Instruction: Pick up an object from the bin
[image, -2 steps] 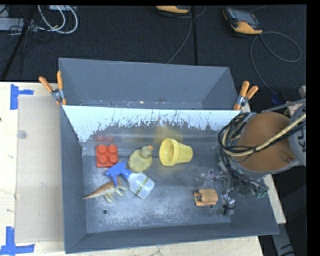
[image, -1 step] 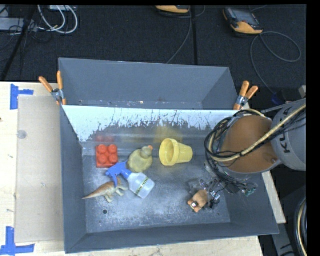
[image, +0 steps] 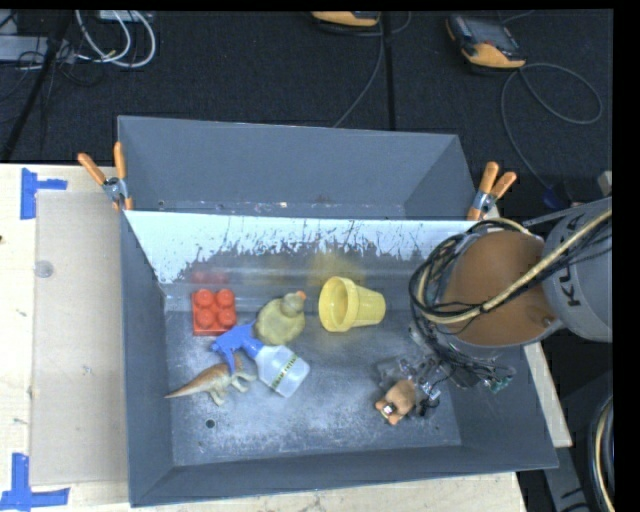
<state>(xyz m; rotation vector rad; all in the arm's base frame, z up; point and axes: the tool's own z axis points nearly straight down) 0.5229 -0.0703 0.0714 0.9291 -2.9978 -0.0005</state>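
Observation:
My gripper (image: 432, 380) is low in the bin's front right part, under the arm's wrist. Directly at its tip, to the front left, lies a small brown and tan toy figure (image: 396, 404) on the bin floor. Whether the toy is gripped cannot be made out. A yellow cup (image: 349, 304) lies on its side to the upper left of the gripper, its mouth facing left.
Left of the cup sits an olive-yellow duck-shaped toy (image: 281, 319). A red building brick (image: 213, 309), a clear spray bottle with a blue head (image: 262, 359) and a tan dinosaur (image: 209, 381) lie in the bin's left half.

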